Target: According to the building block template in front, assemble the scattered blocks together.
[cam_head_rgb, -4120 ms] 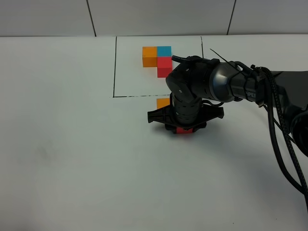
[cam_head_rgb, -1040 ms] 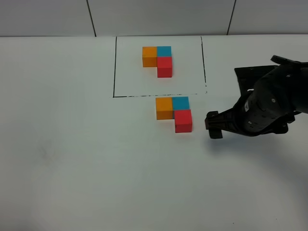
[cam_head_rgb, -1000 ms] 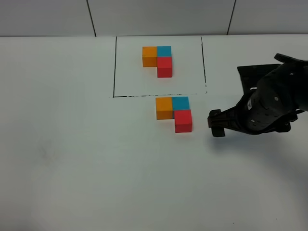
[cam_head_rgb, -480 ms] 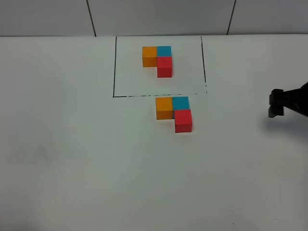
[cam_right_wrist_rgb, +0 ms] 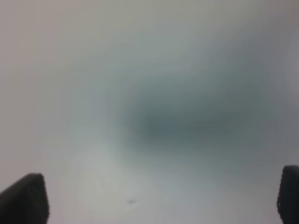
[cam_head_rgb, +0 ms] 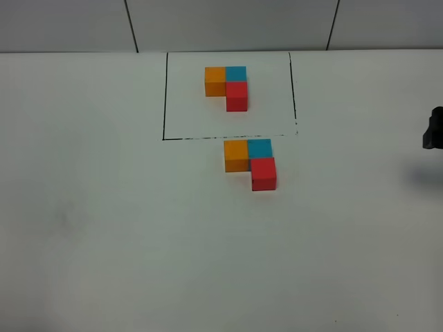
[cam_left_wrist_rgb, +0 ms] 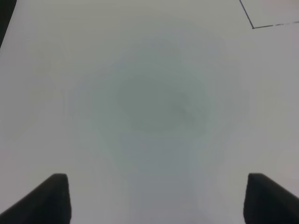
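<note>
The template trio sits inside the black-line rectangle (cam_head_rgb: 165, 97): orange (cam_head_rgb: 215, 81), cyan-blue (cam_head_rgb: 236, 73) and red (cam_head_rgb: 237, 96) cubes in an L. Just below the frame, the loose orange cube (cam_head_rgb: 236, 155), cyan-blue cube (cam_head_rgb: 259, 148) and red cube (cam_head_rgb: 264, 173) touch in the same L. My right gripper shows only as a black tip (cam_head_rgb: 434, 129) at the right edge of the high view. In its wrist view the right gripper (cam_right_wrist_rgb: 161, 198) is open and empty over bare table. My left gripper (cam_left_wrist_rgb: 156, 198) is open and empty; it is out of the high view.
The white table (cam_head_rgb: 104, 228) fills the high view. A corner of the black frame line (cam_left_wrist_rgb: 261, 24) shows in the left wrist view. A white panelled wall (cam_head_rgb: 228, 24) runs along the back.
My right arm has let go of the red cube and pulled away to the right, almost out of the high view. The three loose cubes stay together in an L.
</note>
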{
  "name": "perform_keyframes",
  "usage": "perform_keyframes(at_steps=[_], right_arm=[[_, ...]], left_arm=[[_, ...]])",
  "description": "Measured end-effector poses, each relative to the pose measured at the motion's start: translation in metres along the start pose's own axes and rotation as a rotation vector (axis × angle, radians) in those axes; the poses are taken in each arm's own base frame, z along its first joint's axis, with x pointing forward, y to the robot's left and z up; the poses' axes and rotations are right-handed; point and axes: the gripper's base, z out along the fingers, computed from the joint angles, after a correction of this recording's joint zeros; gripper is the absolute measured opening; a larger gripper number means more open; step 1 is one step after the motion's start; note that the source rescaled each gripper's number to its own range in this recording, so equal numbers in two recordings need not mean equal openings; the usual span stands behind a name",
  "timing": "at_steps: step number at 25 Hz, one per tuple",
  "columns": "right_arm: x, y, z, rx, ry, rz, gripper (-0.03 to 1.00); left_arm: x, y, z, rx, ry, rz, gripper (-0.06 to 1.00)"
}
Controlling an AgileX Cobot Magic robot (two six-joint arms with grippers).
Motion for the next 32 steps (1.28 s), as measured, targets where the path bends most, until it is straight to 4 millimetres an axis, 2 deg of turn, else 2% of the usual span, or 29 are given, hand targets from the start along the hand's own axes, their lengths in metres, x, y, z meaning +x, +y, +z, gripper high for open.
perform_keyframes(at_steps=[3,6,11,14,25,32], right_arm=[[0.010,0.000,-0.034,0.024,0.011,-0.047,1.00],[0.028,0.001,-0.067,0.037,-0.034,-0.062,1.00],[0.067,0.011,-0.116,0.028,-0.187,-0.096,1.00],[0.092,0.015,-0.136,0.012,-0.210,-0.107,1.00],[0.176,0.014,-0.171,-0.022,-0.335,-0.068,1.00],[0.205,0.017,-0.182,-0.100,-0.402,-0.098,1.00]], left_arm=[[0.000,0.000,0.000,0.000,0.000,0.000,0.90],[0.000,0.000,0.000,0.000,0.000,0.000,0.90],[0.000,0.000,0.000,0.000,0.000,0.000,0.90],[0.000,0.000,0.000,0.000,0.000,0.000,0.90],[0.000,0.000,0.000,0.000,0.001,0.000,0.90],[0.000,0.000,0.000,0.000,0.000,0.000,0.90]])
